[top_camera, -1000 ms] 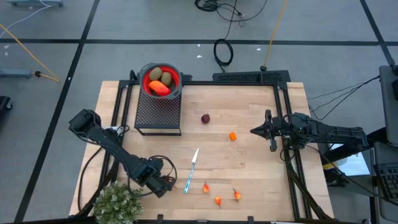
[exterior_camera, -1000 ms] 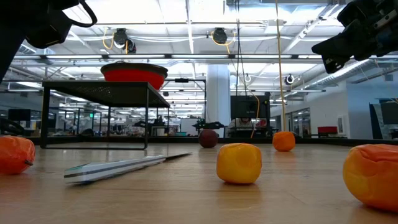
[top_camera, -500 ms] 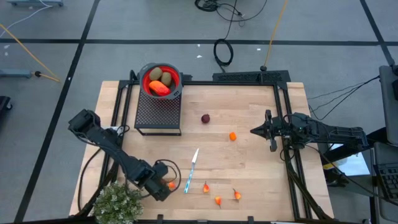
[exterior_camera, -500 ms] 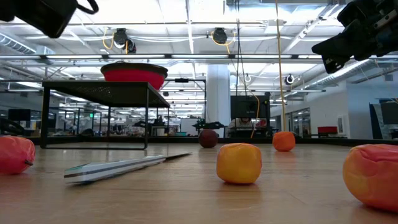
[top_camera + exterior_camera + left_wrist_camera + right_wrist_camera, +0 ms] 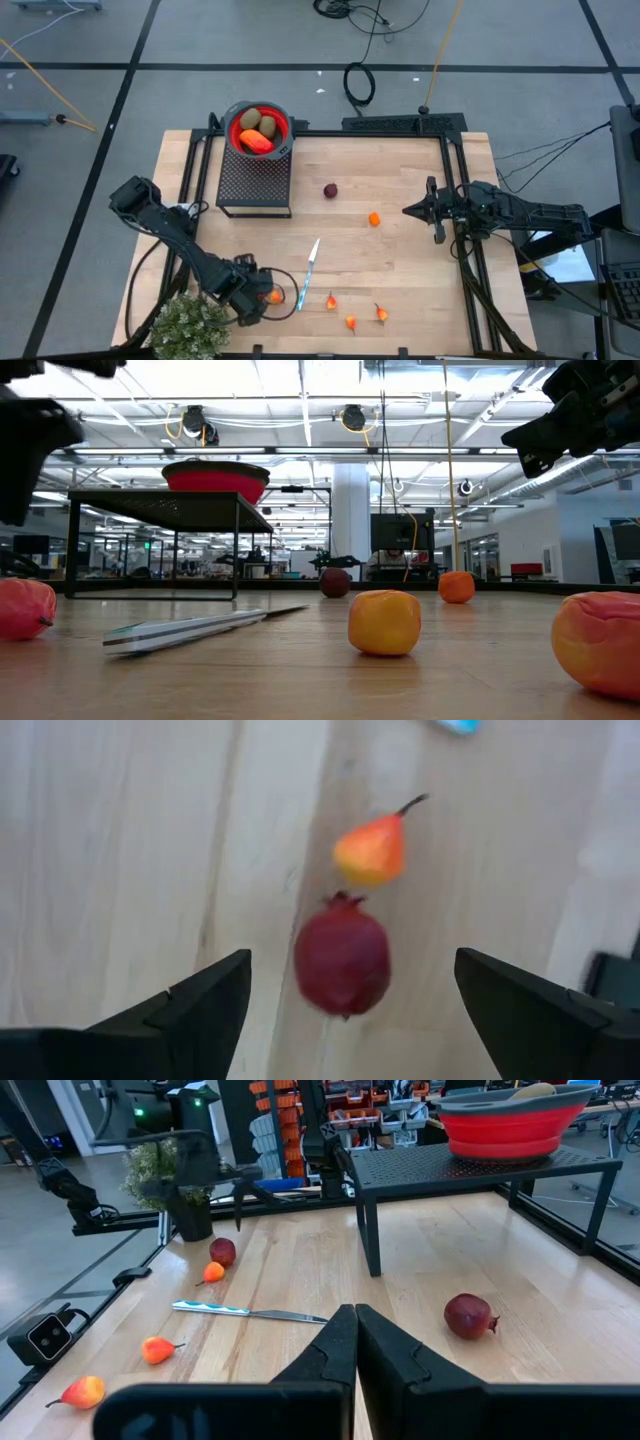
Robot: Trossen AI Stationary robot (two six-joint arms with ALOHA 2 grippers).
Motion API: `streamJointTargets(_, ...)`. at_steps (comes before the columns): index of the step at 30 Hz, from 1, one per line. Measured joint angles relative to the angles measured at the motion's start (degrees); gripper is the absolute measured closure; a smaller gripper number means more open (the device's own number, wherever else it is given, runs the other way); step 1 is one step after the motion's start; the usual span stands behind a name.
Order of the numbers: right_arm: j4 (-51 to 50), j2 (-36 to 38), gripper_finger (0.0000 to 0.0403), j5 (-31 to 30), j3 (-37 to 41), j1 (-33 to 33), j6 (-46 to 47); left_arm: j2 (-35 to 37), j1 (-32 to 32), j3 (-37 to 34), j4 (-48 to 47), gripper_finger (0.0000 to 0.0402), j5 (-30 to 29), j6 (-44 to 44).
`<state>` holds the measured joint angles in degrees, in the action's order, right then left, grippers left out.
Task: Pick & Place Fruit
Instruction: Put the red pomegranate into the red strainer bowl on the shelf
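Note:
My left gripper [image 5: 350,982] points down over the table's near left part, open. A dark red ball-shaped fruit [image 5: 342,963] lies on the wood below the gap, and the fingers [image 5: 200,1010] stand on either side without touching it. A small orange pear-shaped fruit [image 5: 372,850] lies just beyond it, also showing beside the left gripper [image 5: 258,297] from above. The red bowl [image 5: 258,128] on the black mesh stand [image 5: 255,180] holds olive-brown ovals and an orange-red fruit. My right gripper [image 5: 408,211] waits shut at the right, held level above the table.
A blue-handled knife [image 5: 308,275] lies right of the left gripper, with small red-orange fruits [image 5: 351,322] beyond it near the front edge. A dark red ball [image 5: 330,190] and an orange ball [image 5: 374,218] lie mid-table. A bushy plant [image 5: 190,328] stands at the near left corner.
My left gripper has rolled about the line it points along while staying over the same spot. In the view from above, the small orange fruit beside it has come out from under the gripper.

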<state>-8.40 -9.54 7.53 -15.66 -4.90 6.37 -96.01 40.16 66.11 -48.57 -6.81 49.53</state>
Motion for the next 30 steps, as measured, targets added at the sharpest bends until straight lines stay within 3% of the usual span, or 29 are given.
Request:
streamJointTargets(3,-0.02,-0.02,0.0403,0.0,0.0,0.0,0.0,0.0,0.0,0.0,1.13,0.0053,-0.61,-6.42)
streamJointTargets(8,0.0,0.0,0.0403,0.0,0.0,0.01,0.0,-0.14,0.0,0.0,1.0,0.0053,-0.76,-10.07)
streamJointTargets(23,-0.02,-0.02,0.0403,0.0,0.0,0.01,0.0,-9.1,-0.11,-0.76,2.37,0.0053,2.52,-11.95)
streamJointTargets(30,-0.01,-0.02,0.0403,0.0,0.0,0.0,0.0,-9.81,-0.36,-0.76,2.36,0.0053,2.84,-12.05)
